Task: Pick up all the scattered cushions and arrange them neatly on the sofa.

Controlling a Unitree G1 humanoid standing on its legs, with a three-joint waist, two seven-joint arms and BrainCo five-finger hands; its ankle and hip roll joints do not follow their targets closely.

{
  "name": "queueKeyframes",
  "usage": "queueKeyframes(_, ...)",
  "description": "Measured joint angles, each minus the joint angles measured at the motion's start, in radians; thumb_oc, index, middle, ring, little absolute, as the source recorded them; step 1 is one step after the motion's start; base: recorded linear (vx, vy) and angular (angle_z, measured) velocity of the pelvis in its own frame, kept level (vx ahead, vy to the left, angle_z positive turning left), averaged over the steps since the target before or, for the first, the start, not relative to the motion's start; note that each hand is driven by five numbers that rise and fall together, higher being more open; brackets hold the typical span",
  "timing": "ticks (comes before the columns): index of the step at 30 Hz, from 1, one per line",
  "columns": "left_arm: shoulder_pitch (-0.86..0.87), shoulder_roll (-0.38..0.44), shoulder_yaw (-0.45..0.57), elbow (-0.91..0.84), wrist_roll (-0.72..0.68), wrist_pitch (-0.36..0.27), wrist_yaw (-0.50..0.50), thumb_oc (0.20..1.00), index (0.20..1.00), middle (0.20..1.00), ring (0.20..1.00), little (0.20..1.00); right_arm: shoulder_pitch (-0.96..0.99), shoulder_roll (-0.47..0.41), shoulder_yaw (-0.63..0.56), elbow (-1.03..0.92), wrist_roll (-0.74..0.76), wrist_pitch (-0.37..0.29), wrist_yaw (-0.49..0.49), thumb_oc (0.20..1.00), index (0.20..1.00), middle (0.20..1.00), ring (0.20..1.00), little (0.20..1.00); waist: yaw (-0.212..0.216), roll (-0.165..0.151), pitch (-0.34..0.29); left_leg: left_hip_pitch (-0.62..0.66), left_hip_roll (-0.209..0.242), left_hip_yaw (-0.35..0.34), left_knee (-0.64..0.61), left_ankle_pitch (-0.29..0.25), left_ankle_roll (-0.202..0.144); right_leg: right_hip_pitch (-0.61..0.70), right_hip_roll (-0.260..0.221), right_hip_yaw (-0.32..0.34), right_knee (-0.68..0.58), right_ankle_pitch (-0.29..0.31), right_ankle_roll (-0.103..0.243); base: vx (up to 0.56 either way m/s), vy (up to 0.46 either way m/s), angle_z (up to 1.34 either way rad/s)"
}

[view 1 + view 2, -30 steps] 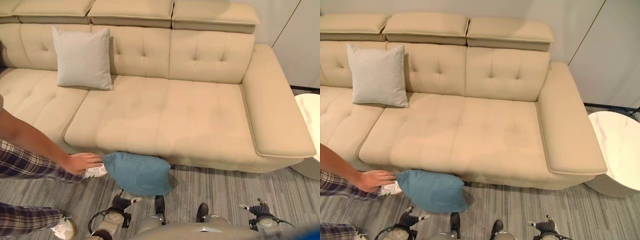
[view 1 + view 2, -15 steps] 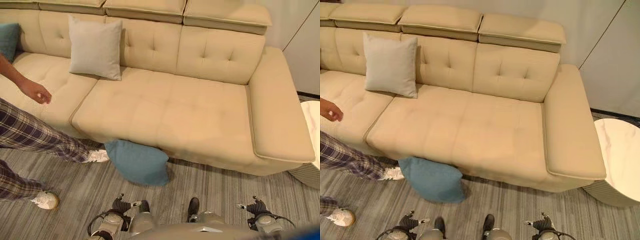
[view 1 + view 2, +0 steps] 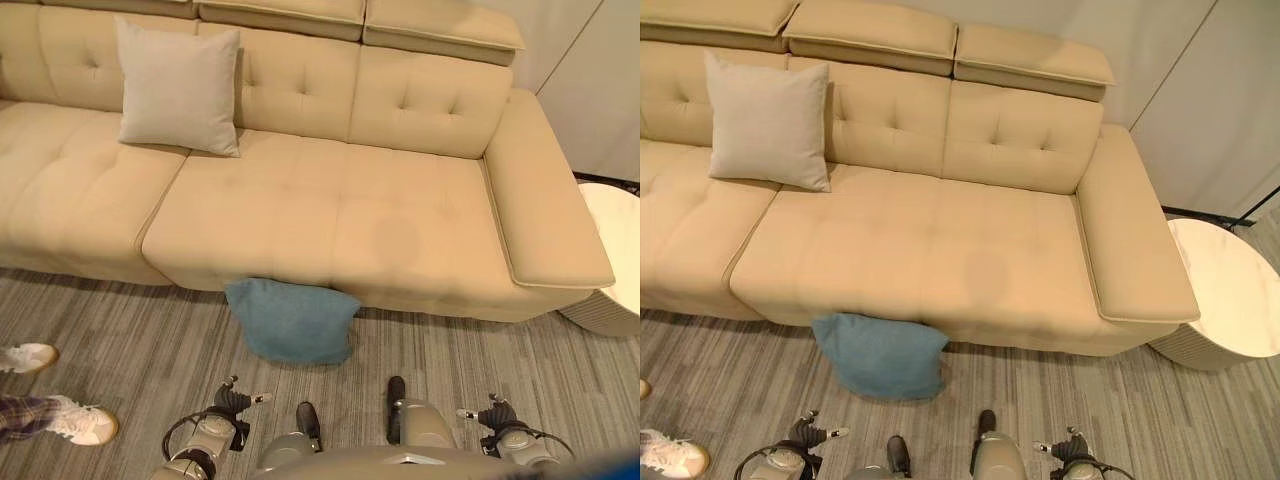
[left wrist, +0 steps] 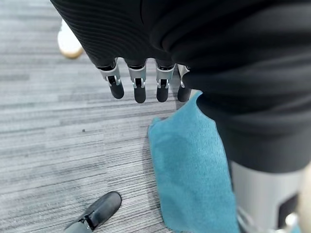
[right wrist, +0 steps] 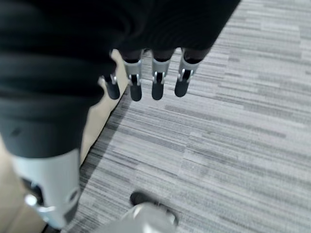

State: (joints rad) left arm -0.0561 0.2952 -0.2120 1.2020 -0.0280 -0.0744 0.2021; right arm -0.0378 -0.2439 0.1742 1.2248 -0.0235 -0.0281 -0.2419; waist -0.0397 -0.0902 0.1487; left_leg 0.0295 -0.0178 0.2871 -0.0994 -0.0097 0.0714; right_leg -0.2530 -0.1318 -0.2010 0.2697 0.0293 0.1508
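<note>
A teal cushion (image 3: 292, 320) lies on the grey carpet, leaning against the front of the beige sofa (image 3: 330, 220). A pale grey cushion (image 3: 180, 88) stands upright against the sofa's backrest towards the left. My left hand (image 3: 228, 400) hangs low by my side, a little short of the teal cushion and left of it. In the left wrist view its fingers (image 4: 140, 88) hang straight above the carpet, with the teal cushion (image 4: 189, 165) just past them. My right hand (image 3: 493, 412) hangs at the other side, its fingers (image 5: 156, 83) relaxed over bare carpet beside the sofa's base.
A round white side table (image 3: 1230, 290) stands past the sofa's right armrest (image 3: 545, 200). A person's white shoes (image 3: 85, 425) are on the carpet at the lower left. The sofa seat to the right of the grey cushion is bare.
The person let go of the teal cushion and stepped back to the left; now just their shoes show. The cushion stays on the floor against the sofa. The camera shifted; my hands hang as before.
</note>
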Motion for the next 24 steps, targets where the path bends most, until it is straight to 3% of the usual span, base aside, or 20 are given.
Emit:
queueKeyframes(1,0.024,-0.001,0.007,0.002,0.002,-0.002,-0.001,1.0,1.0,1.0,1.0,1.0,-0.004,0.001,0.001,0.0,0.0,-0.002,0.0,1.0,1.0,1.0,1.0,1.0,0.009,-0.006,-0.007,0.002,0.0,0.007,0.001,-0.005,0.003,0.013,0.02,-0.124,-0.015,-0.053,-0.067,0.14,-0.004,0.02)
queueKeyframes(2,0.036,-0.002,0.006,0.01,0.002,0.002,-0.001,1.0,1.0,1.0,1.0,1.0,-0.008,0.0,-0.002,-0.002,0.0,-0.001,0.0,1.0,1.0,1.0,1.0,1.0,0.006,-0.009,-0.009,0.004,-0.007,-0.002,0.006,-0.002,0.003,0.033,0.031,-0.146,-0.063,-0.056,-0.07,0.14,-0.003,0.04)
queueKeyframes(3,0.044,-0.007,0.006,0.01,0.003,0.005,-0.001,1.0,1.0,1.0,1.0,1.0,-0.004,-0.004,-0.008,-0.012,0.001,-0.002,0.0,1.0,1.0,1.0,1.0,1.0,0.002,0.002,-0.008,0.001,-0.007,-0.028,0.008,0.003,0.005,0.047,0.063,-0.067,-0.089,-0.067,-0.074,0.11,-0.019,0.71)
queueKeyframes(4,0.032,-0.012,-0.002,0.008,0.004,0.005,-0.003,1.0,1.0,1.0,1.0,1.0,-0.003,-0.009,-0.009,-0.016,0.002,-0.004,-0.002,1.0,1.0,1.0,1.0,1.0,-0.022,0.025,0.0,-0.003,0.003,-0.073,0.009,0.013,0.0,0.074,0.107,0.06,-0.133,-0.07,-0.069,0.11,-0.041,0.86)
queueKeyframes(5,0.023,-0.011,-0.013,0.007,0.005,0.002,-0.004,1.0,1.0,1.0,1.0,1.0,-0.001,-0.01,-0.01,-0.014,0.002,-0.003,-0.002,1.0,1.0,1.0,1.0,1.0,-0.028,0.02,-0.003,-0.004,0.003,-0.086,0.009,0.016,-0.002,0.088,0.116,0.078,-0.162,-0.061,-0.07,0.11,-0.042,0.98)
queueKeyframes(6,0.017,-0.009,-0.021,0.004,0.006,-0.002,-0.006,1.0,1.0,1.0,1.0,1.0,0.003,-0.01,-0.01,-0.009,0.005,-0.002,-0.002,1.0,1.0,1.0,1.0,1.0,-0.015,0.034,0.003,-0.005,0.003,-0.106,0.022,0.012,-0.022,0.123,0.125,0.069,-0.196,-0.038,-0.122,0.12,-0.048,0.74)
queueKeyframes(7,0.011,-0.016,-0.02,-0.003,0.007,-0.003,-0.007,1.0,1.0,1.0,1.0,1.0,0.006,-0.012,-0.011,-0.01,0.011,-0.004,-0.002,1.0,1.0,1.0,1.0,1.0,-0.026,0.039,0.003,-0.013,-0.003,-0.129,0.06,0.012,-0.042,0.167,0.111,0.045,-0.243,-0.018,-0.146,0.06,-0.013,0.7)
queueKeyframes(8,0.006,-0.027,-0.017,-0.003,0.008,-0.007,-0.008,1.0,1.0,1.0,1.0,1.0,0.0,-0.013,-0.012,-0.007,0.013,-0.003,-0.001,1.0,1.0,1.0,1.0,1.0,-0.015,0.037,0.001,-0.06,-0.01,-0.14,0.213,-0.015,-0.101,0.212,0.094,0.036,-0.287,-0.021,-0.159,0.08,-0.002,0.55)
queueKeyframes(10,-0.01,-0.043,-0.02,-0.004,0.006,-0.009,-0.009,1.0,1.0,1.0,1.0,1.0,-0.024,-0.023,-0.009,-0.009,0.022,-0.02,-0.002,1.0,1.0,1.0,1.0,1.0,0.0,0.022,0.005,-0.199,-0.008,-0.154,0.449,-0.046,-0.154,0.224,0.066,0.05,-0.304,-0.016,-0.194,0.11,0.046,0.0)
queueKeyframes(11,0.0,-0.052,-0.02,-0.001,0.006,-0.006,-0.01,1.0,1.0,1.0,1.0,1.0,-0.031,-0.031,-0.006,-0.008,0.027,-0.021,-0.002,1.0,1.0,1.0,1.0,1.0,-0.003,0.028,0.004,-0.222,0.021,-0.162,0.449,-0.055,-0.161,0.232,0.068,0.05,-0.313,-0.014,-0.203,0.17,0.073,-0.15)
queueKeyframes(14,0.011,-0.051,-0.021,-0.001,0.004,-0.002,-0.009,1.0,1.0,1.0,1.0,1.0,-0.023,-0.038,-0.005,-0.005,0.032,-0.019,-0.002,1.0,1.0,1.0,1.0,1.0,-0.005,0.023,0.006,-0.217,0.16,-0.171,0.229,-0.016,-0.169,0.255,0.1,0.065,-0.338,-0.018,-0.208,0.19,0.118,-0.16)
queueKeyframes(16,0.0,-0.045,-0.022,-0.001,0.003,0.004,-0.008,1.0,1.0,1.0,1.0,1.0,-0.026,-0.042,-0.004,0.002,0.032,-0.017,-0.004,1.0,1.0,1.0,1.0,1.0,-0.008,0.024,0.007,-0.219,0.208,-0.199,0.108,0.042,-0.176,0.261,0.116,0.088,-0.349,-0.024,-0.188,0.24,0.256,-0.34)
queueKeyframes(18,-0.012,-0.05,-0.023,-0.002,0.001,0.005,-0.008,1.0,1.0,1.0,1.0,1.0,-0.029,-0.044,-0.007,0.033,0.032,-0.01,-0.005,1.0,1.0,1.0,1.0,1.0,-0.004,0.024,0.007,-0.192,0.194,-0.255,0.035,0.06,-0.176,0.273,0.113,0.112,-0.356,-0.024,-0.164,0.17,0.214,-0.5)
queueKeyframes(19,-0.002,-0.062,-0.025,-0.004,0.001,0.005,-0.008,1.0,1.0,1.0,1.0,1.0,-0.019,-0.055,-0.009,0.032,0.032,-0.01,-0.005,1.0,1.0,1.0,1.0,1.0,-0.011,0.047,0.001,-0.164,0.174,-0.268,0.026,0.07,-0.164,0.287,0.116,0.121,-0.356,-0.026,-0.142,0.22,0.336,-0.59)
queueKeyframes(20,-0.008,-0.065,-0.027,-0.004,0.002,0.005,-0.009,1.0,1.0,1.0,1.0,1.0,-0.008,-0.057,-0.009,0.031,0.032,-0.008,-0.005,1.0,1.0,1.0,1.0,1.0,-0.014,0.061,0.005,-0.148,0.174,-0.279,0.032,0.153,-0.167,0.303,0.116,0.134,-0.356,-0.036,-0.123,0.26,0.409,-0.42)
queueKeyframes(21,-0.015,-0.057,-0.033,-0.004,0.001,0.007,-0.008,1.0,1.0,1.0,1.0,1.0,-0.002,-0.042,-0.008,0.021,0.032,-0.008,-0.004,1.0,1.0,1.0,1.0,1.0,-0.02,0.038,-0.006,-0.133,0.145,-0.26,0.029,0.139,-0.148,0.31,0.086,0.133,-0.353,-0.037,-0.112,0.17,0.334,-0.26)
queueKeyframes(24,-0.018,-0.049,-0.057,-0.003,0.002,0.006,-0.008,1.0,1.0,1.0,1.0,1.0,0.013,-0.028,-0.009,0.01,0.032,-0.008,-0.002,1.0,1.0,1.0,1.0,1.0,-0.025,0.022,-0.016,-0.094,0.086,-0.206,0.005,0.124,-0.104,0.256,0.018,0.137,-0.232,-0.069,-0.073,0.05,0.162,-0.34)
